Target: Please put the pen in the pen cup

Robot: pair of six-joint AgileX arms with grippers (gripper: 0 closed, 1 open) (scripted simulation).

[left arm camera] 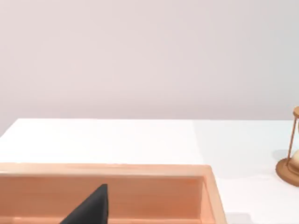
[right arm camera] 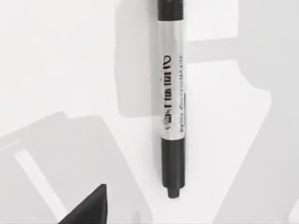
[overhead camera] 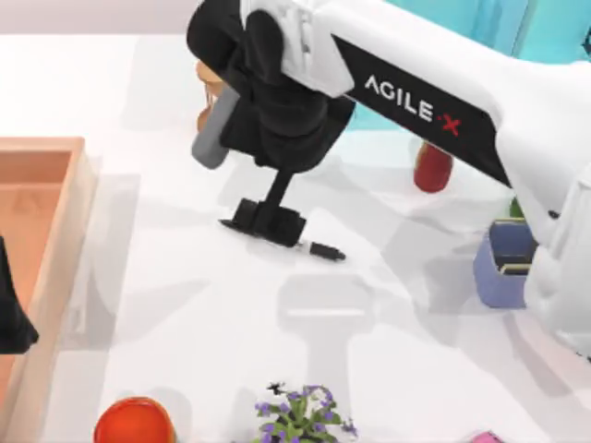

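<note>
The pen (overhead camera: pixel 325 250) lies flat on the white table near the middle, its black end sticking out to the right from under my right gripper (overhead camera: pixel 266 221). That gripper hangs open above the pen, its fingers not yet around the barrel. In the right wrist view the pen (right arm camera: pixel 172 102) shows its white labelled band and black ends, with one dark fingertip (right arm camera: pixel 88 207) off to its side. The pen cup (overhead camera: pixel 503 263), a periwinkle-blue box, stands at the right, partly hidden by the right arm. My left gripper (overhead camera: pixel 11 314) stays parked over the wooden tray, open.
A wooden tray (overhead camera: pixel 51 212) runs along the left edge. An hourglass (left arm camera: pixel 292 149) stands at the back, a dark red bottle (overhead camera: pixel 432 168) at the back right. An orange-red cup (overhead camera: pixel 134 423) and a purple flowering plant (overhead camera: pixel 300 415) sit at the front edge.
</note>
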